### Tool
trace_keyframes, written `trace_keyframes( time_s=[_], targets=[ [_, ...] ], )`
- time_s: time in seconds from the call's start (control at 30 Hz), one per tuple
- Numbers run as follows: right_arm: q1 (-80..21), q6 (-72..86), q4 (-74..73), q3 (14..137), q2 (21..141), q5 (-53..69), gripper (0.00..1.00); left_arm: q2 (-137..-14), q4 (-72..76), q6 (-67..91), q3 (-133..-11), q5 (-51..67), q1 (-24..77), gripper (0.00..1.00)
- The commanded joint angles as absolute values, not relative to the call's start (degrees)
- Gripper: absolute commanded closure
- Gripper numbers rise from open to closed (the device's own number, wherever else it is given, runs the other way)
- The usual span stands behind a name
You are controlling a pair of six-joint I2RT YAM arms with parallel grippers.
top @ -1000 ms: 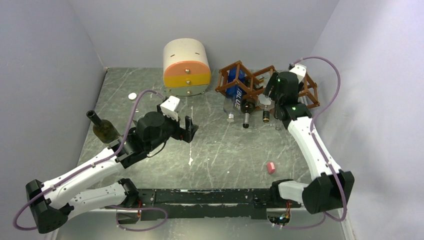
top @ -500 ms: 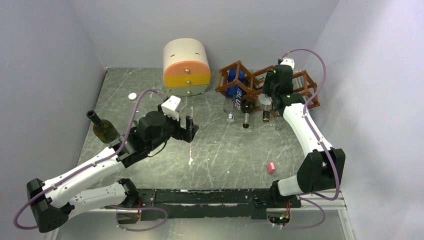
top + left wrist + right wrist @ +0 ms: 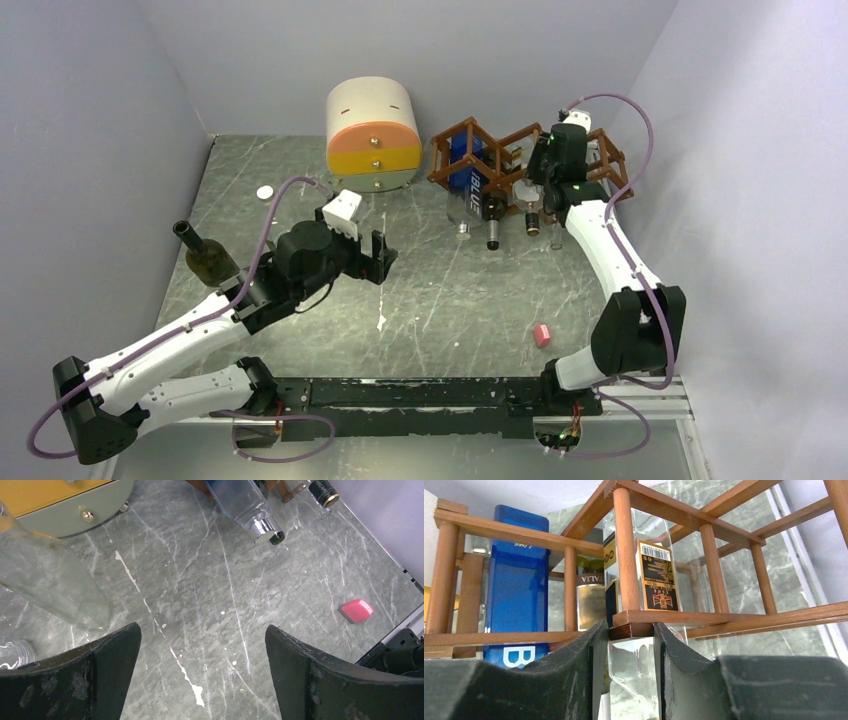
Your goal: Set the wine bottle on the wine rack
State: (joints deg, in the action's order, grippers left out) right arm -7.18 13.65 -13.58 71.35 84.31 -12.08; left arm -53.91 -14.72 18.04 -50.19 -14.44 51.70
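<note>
The wine rack (image 3: 515,150), a reddish-brown lattice, stands at the back right with several bottles lying in it, among them a blue one (image 3: 467,168). My right gripper (image 3: 545,192) is at the rack's front. In the right wrist view it (image 3: 630,630) is shut on a wooden corner of the rack, with a clear bottle (image 3: 636,672) just behind it. A dark green wine bottle (image 3: 207,260) stands upright at the far left. My left gripper (image 3: 378,258) hangs open over bare table (image 3: 202,627), holding nothing.
A cream-and-orange drawer cabinet (image 3: 372,135) sits left of the rack. A small pink block (image 3: 542,335) lies near the front right. The left wrist view shows a clear glass bottle (image 3: 50,585) close to the left finger. A white cap (image 3: 264,192) lies at the back left.
My right arm has reached further into the rack front and its jaws have closed on the rack's wooden frame. The rack has shifted slightly left and back. The left arm has not moved.
</note>
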Motion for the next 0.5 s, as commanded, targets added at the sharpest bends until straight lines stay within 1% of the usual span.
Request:
trace_keyframes(
  time_s=[0.0, 0.13, 0.2, 0.23, 0.33, 0.37, 0.47],
  targets=[
    [-8.57, 18.16, -11.89, 70.37, 87.76, -3.02, 0.68, -53.48, -15.50, 18.72, -52.38, -16.12, 52.03, 0.02],
    [-8.75, 19.44, -10.99, 70.36, 88.50, -1.52, 0.68, -53.61, -16.24, 19.04, -52.71, -17.29, 52.04, 0.01],
    [-8.79, 20.13, -10.96, 70.58, 88.29, -1.29, 0.66, -53.74, -16.76, 19.18, -53.12, -18.64, 51.97, 0.00],
    [-8.79, 20.72, -11.50, 71.02, 88.02, -1.91, 0.62, -53.78, -17.07, 19.29, -53.35, -19.30, 51.95, 0.00],
    [-8.79, 21.31, -12.85, 72.38, 85.61, -4.44, 0.45, -53.79, -18.00, 19.46, -54.60, -21.72, 51.88, 0.00],
    [-8.74, 21.43, -13.00, 72.56, 84.30, -4.98, 0.41, -53.79, -18.28, 19.42, -55.11, -22.56, 51.84, 0.01],
    [-8.79, 21.13, -15.45, 73.72, 80.48, -5.91, 0.35, -53.53, -19.85, 19.26, -57.87, -25.11, 51.69, 0.00]
  ],
)
